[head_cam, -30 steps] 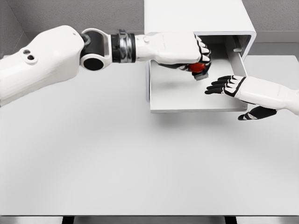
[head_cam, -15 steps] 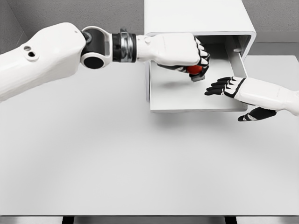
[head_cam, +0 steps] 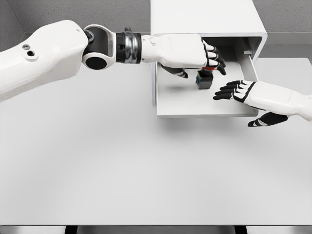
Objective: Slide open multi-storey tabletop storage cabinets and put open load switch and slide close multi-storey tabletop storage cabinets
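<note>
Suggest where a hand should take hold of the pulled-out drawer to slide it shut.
Judging by its pose, push on the drawer's front edge, coming from the near side. The drawer juts out of the cabinet toward the camera, and that front lip is broad and unobstructed. The right hand is closest.

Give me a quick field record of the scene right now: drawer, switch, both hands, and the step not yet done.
cabinet: white, at the far edge of the table
drawer: slid out toward the robot
load switch: dark block standing on the drawer floor, red part hidden under the hand
left hand: over the drawer, just above the switch, fingers spread, no grasp visible
right hand: at the drawer's right front corner, fingers extended, holding nothing
step not yet done: sliding the drawer shut
</note>
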Robot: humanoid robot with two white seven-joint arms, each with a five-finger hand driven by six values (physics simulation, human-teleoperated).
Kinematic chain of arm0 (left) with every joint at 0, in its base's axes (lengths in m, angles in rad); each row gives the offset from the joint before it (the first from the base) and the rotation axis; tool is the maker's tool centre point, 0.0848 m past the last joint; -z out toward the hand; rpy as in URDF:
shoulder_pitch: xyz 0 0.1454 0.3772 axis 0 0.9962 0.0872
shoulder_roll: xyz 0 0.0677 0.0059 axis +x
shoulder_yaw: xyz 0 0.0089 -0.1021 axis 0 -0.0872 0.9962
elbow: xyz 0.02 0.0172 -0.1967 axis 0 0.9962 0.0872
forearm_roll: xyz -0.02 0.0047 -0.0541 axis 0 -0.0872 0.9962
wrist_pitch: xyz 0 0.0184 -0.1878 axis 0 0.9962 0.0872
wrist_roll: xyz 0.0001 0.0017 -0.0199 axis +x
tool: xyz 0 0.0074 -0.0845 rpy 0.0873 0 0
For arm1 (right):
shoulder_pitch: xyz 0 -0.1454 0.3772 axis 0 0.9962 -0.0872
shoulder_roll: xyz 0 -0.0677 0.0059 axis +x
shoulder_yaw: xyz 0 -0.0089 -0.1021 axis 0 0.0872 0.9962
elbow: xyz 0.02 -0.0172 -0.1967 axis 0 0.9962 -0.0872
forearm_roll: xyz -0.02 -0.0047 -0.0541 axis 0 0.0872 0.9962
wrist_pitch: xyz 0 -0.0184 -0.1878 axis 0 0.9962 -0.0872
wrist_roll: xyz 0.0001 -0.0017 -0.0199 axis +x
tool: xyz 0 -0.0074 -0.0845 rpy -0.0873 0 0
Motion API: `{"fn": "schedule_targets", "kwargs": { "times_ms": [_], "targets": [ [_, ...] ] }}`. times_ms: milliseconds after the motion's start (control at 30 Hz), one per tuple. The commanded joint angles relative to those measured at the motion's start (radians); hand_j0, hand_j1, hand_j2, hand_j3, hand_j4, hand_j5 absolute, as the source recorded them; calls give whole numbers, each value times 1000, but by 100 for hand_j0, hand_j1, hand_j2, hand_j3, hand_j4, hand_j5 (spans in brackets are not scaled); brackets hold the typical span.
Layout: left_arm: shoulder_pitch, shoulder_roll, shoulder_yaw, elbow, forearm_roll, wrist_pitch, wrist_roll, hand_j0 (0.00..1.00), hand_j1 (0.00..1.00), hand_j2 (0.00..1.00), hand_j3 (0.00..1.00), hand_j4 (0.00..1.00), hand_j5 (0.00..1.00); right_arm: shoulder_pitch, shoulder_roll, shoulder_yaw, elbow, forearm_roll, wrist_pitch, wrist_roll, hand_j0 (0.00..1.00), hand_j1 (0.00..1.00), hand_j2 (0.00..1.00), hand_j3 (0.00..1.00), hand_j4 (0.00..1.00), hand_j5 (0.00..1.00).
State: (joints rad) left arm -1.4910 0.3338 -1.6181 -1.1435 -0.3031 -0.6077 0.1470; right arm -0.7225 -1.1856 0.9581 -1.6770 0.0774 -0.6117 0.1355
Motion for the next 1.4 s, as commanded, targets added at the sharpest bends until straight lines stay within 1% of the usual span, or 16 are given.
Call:
{"fn": "schedule_targets", "kwargs": {
  "times_ms": [0, 100, 200, 267, 400, 500, 533, 700, 800, 867, 967, 1067, 1133, 1233, 1300, 1367],
  "targets": [
    [0, -1, 9, -18, -2, -3, 9, 100, 100, 100, 100, 100, 100, 0, 0, 1, 0, -7, 1, -1, 100, 100, 100, 100, 100, 100],
    [2, 2, 12, -53, -2, -3, 9, 100, 100, 100, 100, 100, 100, 0, 0, 7, 0, -7, 1, -1, 100, 100, 100, 100, 100, 100],
    [2, 34, 14, -90, -2, -3, 9, 100, 100, 100, 100, 100, 100, -5, 4, 7, 5, -7, 1, 1, 100, 100, 100, 100, 100, 100],
    [2, 57, 15, -140, -2, -3, 9, 100, 100, 100, 100, 100, 100, -20, 4, 7, 19, -8, 1, 3, 100, 100, 100, 100, 100, 100],
    [2, 119, 26, -205, 4, -3, 13, 100, 100, 100, 100, 100, 100, -20, 6, 22, 10, -7, 1, 3, 100, 100, 100, 100, 100, 100],
    [3, 182, 52, -265, 7, -3, 13, 100, 100, 100, 100, 100, 100, -20, 6, 27, 5, -7, 1, 3, 100, 100, 100, 100, 100, 100],
    [11, 215, 86, -291, 7, -3, 14, 100, 100, 100, 100, 100, 100, -20, 6, 28, 5, -7, 1, 3, 100, 100, 100, 100, 100, 100],
    [26, 413, 142, -473, 13, -3, 19, 100, 100, 100, 100, 100, 100, -34, 6, 31, 7, -7, 1, 3, 100, 100, 100, 100, 100, 100],
    [178, 586, 287, -532, 13, -3, 22, 100, 100, 100, 100, 100, 100, -52, 6, 34, 22, -8, 1, 3, 100, 100, 100, 100, 100, 100],
    [278, 692, 342, -533, 10, -3, 75, 100, 100, 100, 100, 100, 100, -54, 24, 34, 33, -8, 1, 4, 100, 100, 100, 100, 100, 100],
    [367, 792, 392, -532, 10, -3, 91, 100, 100, 100, 100, 100, 100, -54, 31, 31, 40, -8, 1, 6, 100, 100, 100, 100, 100, 100],
    [477, 807, 451, -532, 10, -3, 88, 100, 100, 100, 100, 100, 100, -55, 32, 21, 42, -10, 1, 6, 100, 100, 100, 100, 100, 100],
    [532, 830, 484, -530, 4, -3, 82, 100, 100, 100, 100, 100, 100, -71, 41, 19, 48, -13, 1, 6, 100, 100, 100, 100, 100, 100],
    [623, 830, 578, -522, -2, -3, 78, 100, 100, 100, 100, 100, 100, -77, 61, 19, 62, -31, 1, 21, 100, 100, 100, 100, 100, 100],
    [632, 829, 586, -521, -2, -3, 77, 100, 100, 100, 100, 100, 100, -84, 83, 21, 91, -31, 1, 23, 100, 100, 100, 100, 100, 100],
    [634, 827, 586, -521, -2, -3, 77, 100, 100, 100, 100, 100, 100, -100, 121, 21, 148, -33, 1, 41, 100, 100, 100, 100, 100, 100]
  ]
}}
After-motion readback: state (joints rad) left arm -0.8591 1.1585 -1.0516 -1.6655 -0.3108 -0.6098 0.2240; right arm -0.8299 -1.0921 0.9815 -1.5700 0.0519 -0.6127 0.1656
